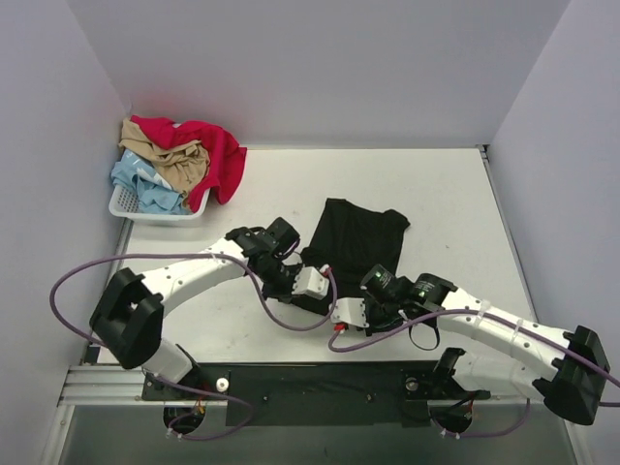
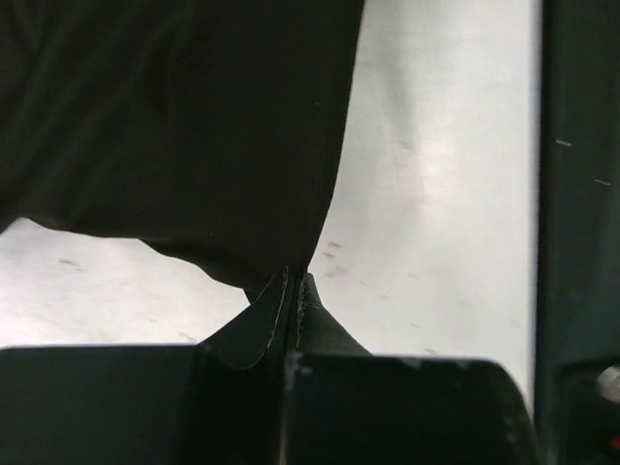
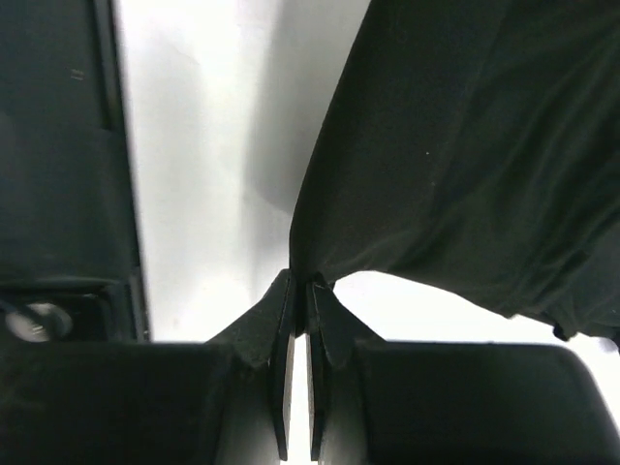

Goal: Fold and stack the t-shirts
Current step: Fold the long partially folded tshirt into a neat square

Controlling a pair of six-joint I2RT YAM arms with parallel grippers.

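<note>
The black t-shirt (image 1: 354, 235) lies partly folded on the white table, its print hidden. My left gripper (image 1: 302, 289) is shut on the shirt's near-left edge; in the left wrist view the fingertips (image 2: 295, 281) pinch a point of the black cloth (image 2: 174, 126). My right gripper (image 1: 371, 312) is shut on the near-right edge; in the right wrist view the fingertips (image 3: 302, 283) clamp the black cloth (image 3: 465, 145), which hangs slightly off the table. Red (image 1: 215, 145), tan (image 1: 174, 155) and pale blue (image 1: 145, 184) t-shirts are heaped in the basket.
The white lattice basket (image 1: 145, 211) stands at the far left corner against the left wall. Walls close the table (image 1: 455, 203) on the left, back and right. A dark rail (image 1: 320, 383) runs along the near edge beneath the arms.
</note>
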